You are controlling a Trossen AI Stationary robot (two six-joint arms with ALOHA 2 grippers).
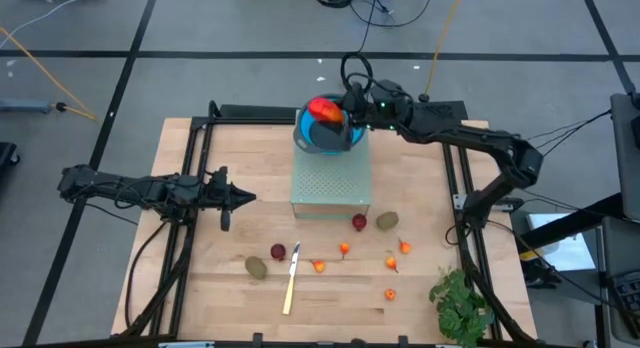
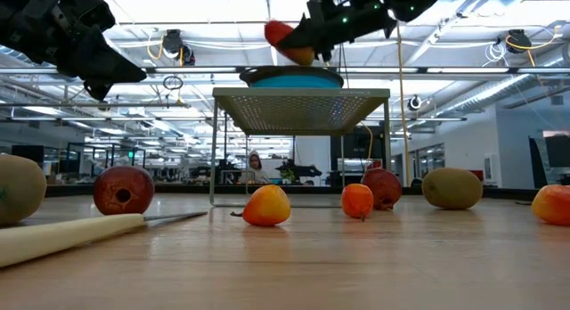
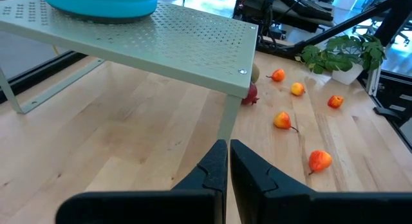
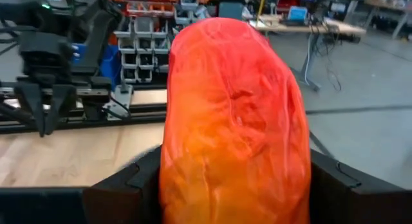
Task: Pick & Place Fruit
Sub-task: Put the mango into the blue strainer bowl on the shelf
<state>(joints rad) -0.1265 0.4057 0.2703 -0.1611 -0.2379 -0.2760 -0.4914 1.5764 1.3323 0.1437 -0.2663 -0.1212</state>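
The right gripper (image 1: pixel 338 112) is clamped on the red-orange oblong fruit (image 1: pixel 324 110), its fingers spread wide around it, holding it just above the blue bowl (image 1: pixel 322 138); the bowl sits on the perforated metal stand (image 1: pixel 331 186) directly beneath the claw. The left gripper (image 1: pixel 243 197), fingers pressed together and empty, hovers beside the stand; two kiwis (image 1: pixel 387 221), dark red balls (image 1: pixel 359 222) and small orange fruits (image 1: pixel 344 249) lie on the table (image 1: pixel 200 258) well below the right claw, near the knife (image 1: pixel 291 279).

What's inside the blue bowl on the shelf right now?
The right gripper holds the red-orange fruit over the blue bowl. That fruit hides only part of the bowl's inside, and the part that can be seen looks empty.
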